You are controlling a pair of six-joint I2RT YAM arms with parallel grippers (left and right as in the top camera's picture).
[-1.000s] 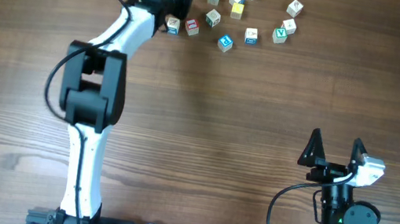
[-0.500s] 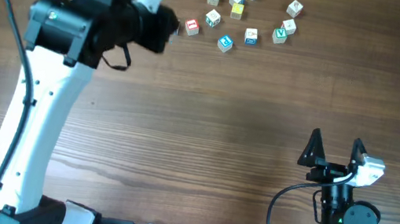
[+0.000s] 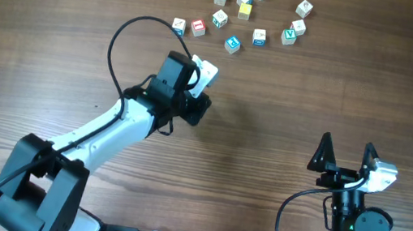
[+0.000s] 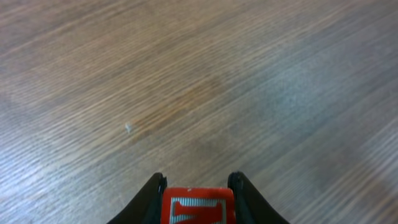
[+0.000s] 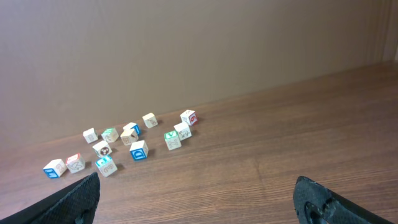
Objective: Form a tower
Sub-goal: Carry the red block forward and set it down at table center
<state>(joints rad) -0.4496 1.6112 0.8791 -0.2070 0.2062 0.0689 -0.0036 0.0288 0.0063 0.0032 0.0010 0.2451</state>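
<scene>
Wooden table (image 3: pixel 317 91), beige wall (image 5: pixel 186 50); left claw (image 4: pixel 197 184) grips red cube (image 4: pixel 198 208), right claw (image 5: pixel 196 186) spread.

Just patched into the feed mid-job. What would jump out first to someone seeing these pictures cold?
First, the left gripper, out near the middle of the brown wooden table, is shut on a small cube with a red printed face. Next comes the scatter of small letter cubes along the table's far edge, all lying single with no stack begun. The right gripper sits open and empty at the near right.
</scene>
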